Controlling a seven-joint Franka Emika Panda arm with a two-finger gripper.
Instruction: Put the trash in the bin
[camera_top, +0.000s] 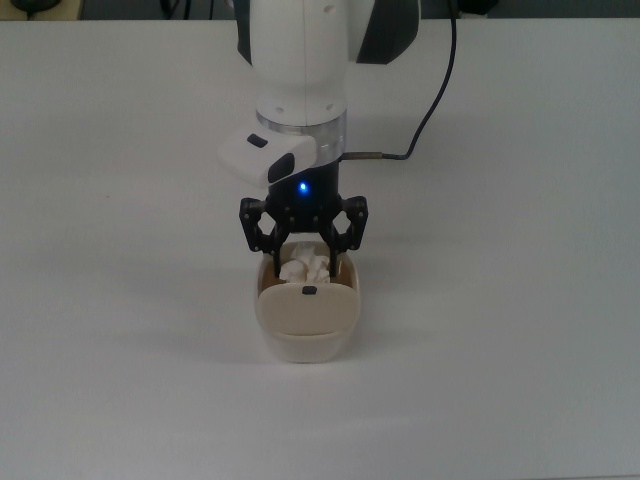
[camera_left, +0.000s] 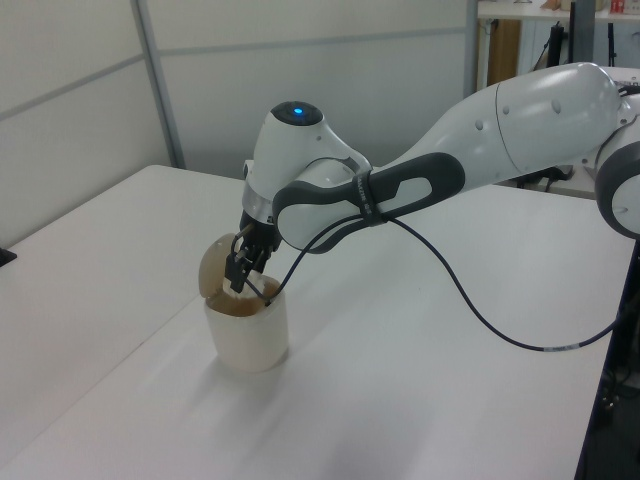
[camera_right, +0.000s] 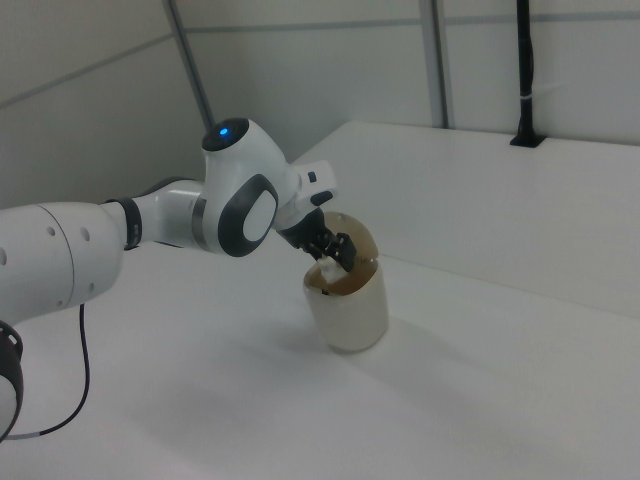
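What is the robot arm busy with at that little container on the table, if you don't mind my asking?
The arm is dropping off trash. Its tool sits right at the open mouth of the bin, whose flap lid is swung up. The crumpled off-white wad of trash is between the fingers, over the opening and just inside the rim, just being let go. The bin stands upright on the white table.
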